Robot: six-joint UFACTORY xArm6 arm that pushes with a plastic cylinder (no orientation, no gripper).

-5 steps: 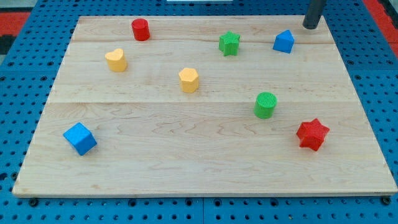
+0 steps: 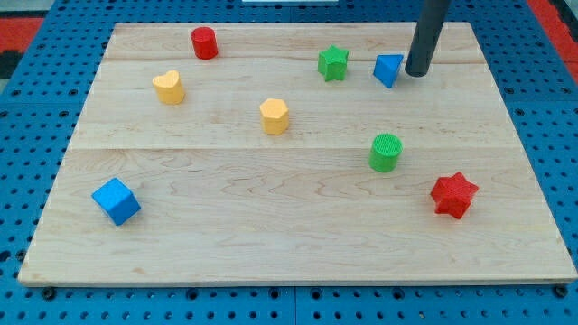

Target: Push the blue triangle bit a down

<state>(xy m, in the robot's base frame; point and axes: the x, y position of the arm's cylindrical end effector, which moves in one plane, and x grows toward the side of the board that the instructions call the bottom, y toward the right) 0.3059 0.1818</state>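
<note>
The rod's tip [image 2: 416,73] is now touching the blue triangle [image 2: 389,69], near the board's top, which has slid left toward the green star [image 2: 333,62] and a little down. There is no claw.

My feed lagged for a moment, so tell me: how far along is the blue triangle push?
Done: my tip has come in from the view's top right and now sits against the right side of the blue triangle, which has slid left toward the green star and turned. In hand: contact from the right. Left: the downward push itself; the triangle is barely lower than before.
</note>
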